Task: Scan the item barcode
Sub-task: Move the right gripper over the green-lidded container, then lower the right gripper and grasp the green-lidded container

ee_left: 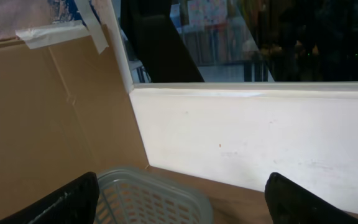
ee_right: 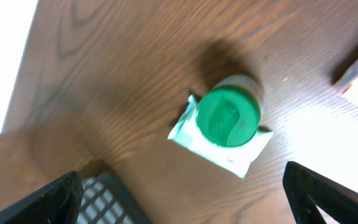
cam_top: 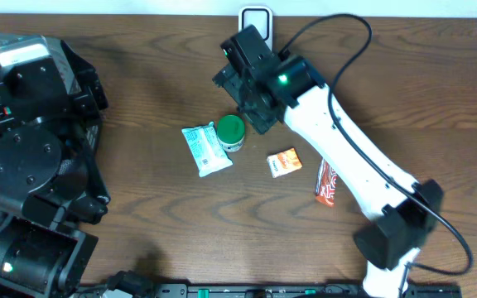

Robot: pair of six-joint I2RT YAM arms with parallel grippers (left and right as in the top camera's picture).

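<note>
Two fingers of my right claw (ee_right: 180, 177) are hanging spread wide, gripping nothing, over the green-capped bottle (ee_right: 229, 118), which is overlapping the white pouch (ee_right: 185, 134). Risking, I judge: pinching the pouch too, or tipping the bottle.

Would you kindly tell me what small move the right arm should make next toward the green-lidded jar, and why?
Probably shift the right gripper until it is centred over the green-lidded jar, then lower it. Its jaws stand open and empty, and in the wrist view the upright jar sits off the midline between them, touching a white-teal packet. Nothing is grasped yet.
</note>
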